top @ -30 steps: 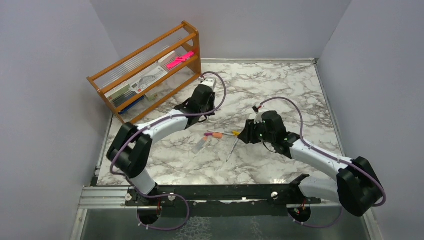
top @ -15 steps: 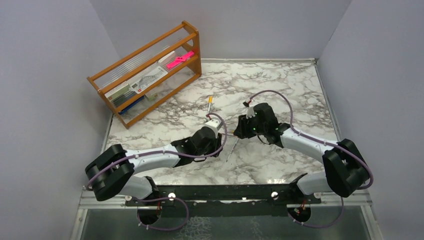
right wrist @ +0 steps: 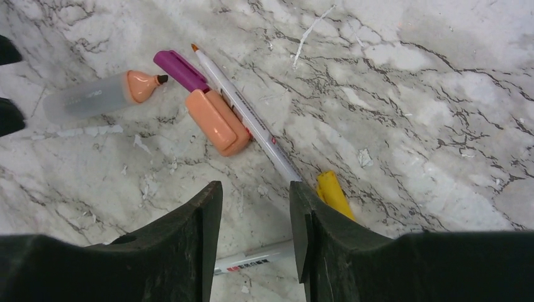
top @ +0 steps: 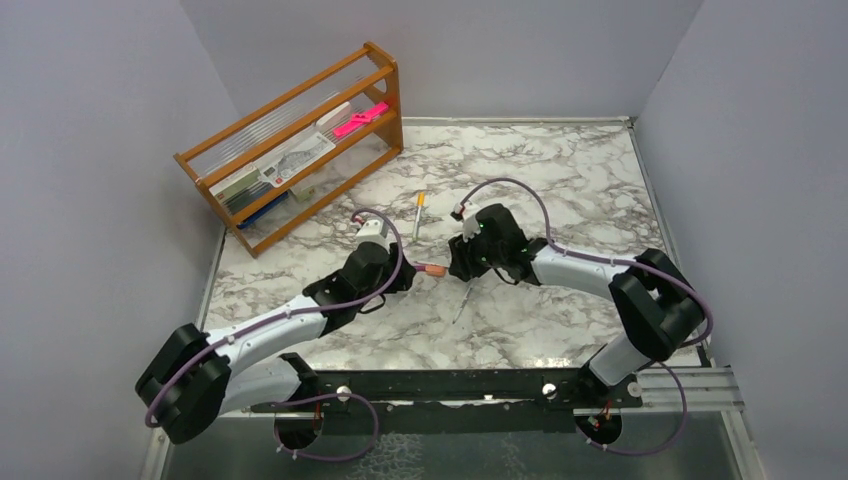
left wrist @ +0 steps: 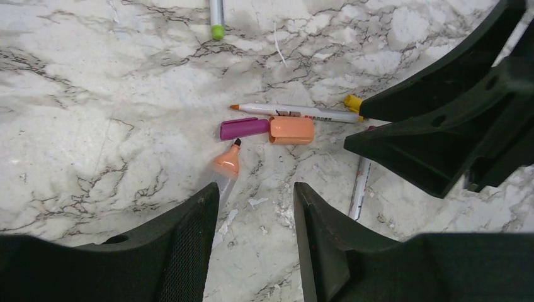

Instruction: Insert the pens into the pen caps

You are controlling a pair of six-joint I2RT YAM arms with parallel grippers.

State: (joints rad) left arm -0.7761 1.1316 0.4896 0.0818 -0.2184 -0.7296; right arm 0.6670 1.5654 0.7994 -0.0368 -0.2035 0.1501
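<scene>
Cluster of task items sits near the middle of the counter (top: 560, 170), between the two claws.

Left claw (left wrist: 255, 192): spread, nothing between the fingers, low over the orange highlighter (left wrist: 225, 165), whose bare tip points toward the caps.
Right claw (right wrist: 255, 195): also spread and empty, facing the left one across the cluster.

Orange cap (right wrist: 217, 121) lies flat. A purple cap (right wrist: 181, 69) is at one end of it, touching or nearly so, and the thin white pen (right wrist: 245, 116) runs along its side. Yellow cap (right wrist: 334, 195) lies just beside that pen's rear end. A second thin pen (left wrist: 359, 189) lies toward the near edge, and a green-ended pen (left wrist: 216, 12) toward the far edge.

Step in hand, as I read it: choosing and reaching. No pen or cap is gripped, and nothing in this cluster is capped.

Next move likely calls for the right claw to close on the thin white pen. That pen is crowded by the orange cap and the yellow cap, so a clean pinch needs care. A cap's open end must then line up with the tip.
</scene>
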